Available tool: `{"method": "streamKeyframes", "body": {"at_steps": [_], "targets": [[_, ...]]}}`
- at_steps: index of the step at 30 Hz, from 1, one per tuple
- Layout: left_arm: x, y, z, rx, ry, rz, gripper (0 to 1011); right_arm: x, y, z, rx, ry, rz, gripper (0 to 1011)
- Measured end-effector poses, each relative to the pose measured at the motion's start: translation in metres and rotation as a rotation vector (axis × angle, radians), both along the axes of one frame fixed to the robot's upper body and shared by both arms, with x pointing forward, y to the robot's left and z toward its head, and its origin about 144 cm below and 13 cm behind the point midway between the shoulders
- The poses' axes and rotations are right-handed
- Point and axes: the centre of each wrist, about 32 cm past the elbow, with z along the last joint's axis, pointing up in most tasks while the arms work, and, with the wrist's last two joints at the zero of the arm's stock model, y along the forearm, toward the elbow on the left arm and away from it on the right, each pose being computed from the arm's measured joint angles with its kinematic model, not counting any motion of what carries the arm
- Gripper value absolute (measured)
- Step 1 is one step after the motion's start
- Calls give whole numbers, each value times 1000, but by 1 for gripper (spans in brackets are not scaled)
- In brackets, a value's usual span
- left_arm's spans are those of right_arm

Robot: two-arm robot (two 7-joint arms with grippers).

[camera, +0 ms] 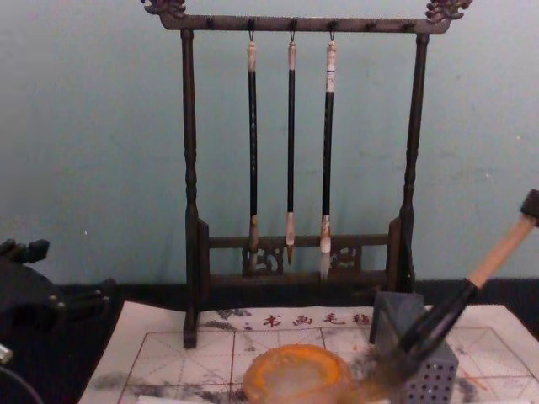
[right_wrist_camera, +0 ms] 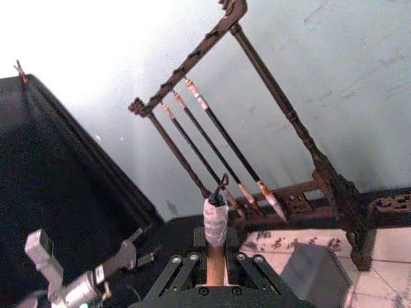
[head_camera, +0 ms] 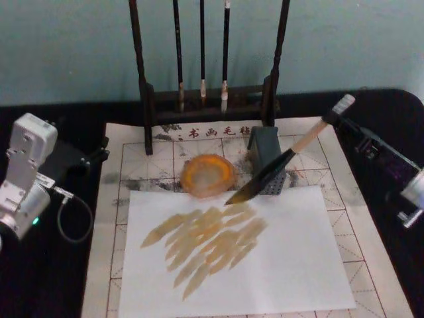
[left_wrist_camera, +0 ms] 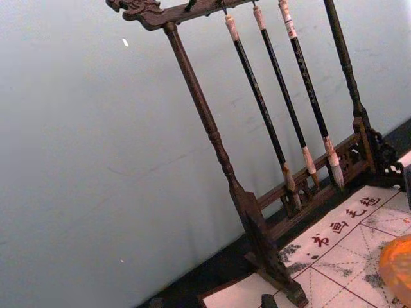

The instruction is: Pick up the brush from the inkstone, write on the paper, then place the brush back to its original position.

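One brush [head_camera: 278, 165], clamped by handle in right gripper [head_camera: 333, 120], bristles beside inkstone [head_camera: 209, 173].

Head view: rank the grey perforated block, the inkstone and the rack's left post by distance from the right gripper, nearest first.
From the right gripper, shut on the brush:
1. Grey perforated block, just to its left.
2. Inkstone, mid-mat.
3. Rack's left post, farther left.
The left gripper is parked at the left edge.

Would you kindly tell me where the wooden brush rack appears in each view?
Head view: brush rack top centre, on the paper's far edge.
Left wrist view: rack across the right half, leaning.
Right wrist view: rack from centre to right, tilted.
Chest view: rack at centre, upright.
Shared landmark: red characters beside the rack's base.
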Motion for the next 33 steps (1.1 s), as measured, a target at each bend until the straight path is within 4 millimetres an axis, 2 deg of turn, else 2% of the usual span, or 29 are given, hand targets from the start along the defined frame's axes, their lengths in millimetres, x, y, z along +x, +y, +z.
{"method": "streamKeyframes", "body": {"at_steps": [9,20,33], "targets": [[0,0,0,0,0,0,1001,19,20,-8,63,24,-18,185],[0,0,0,0,0,0,1001,47,47,-27,104,69,-85,185],[0,0,0,0,0,0,1001,60,68,-43,118,87,-134,185]]}}
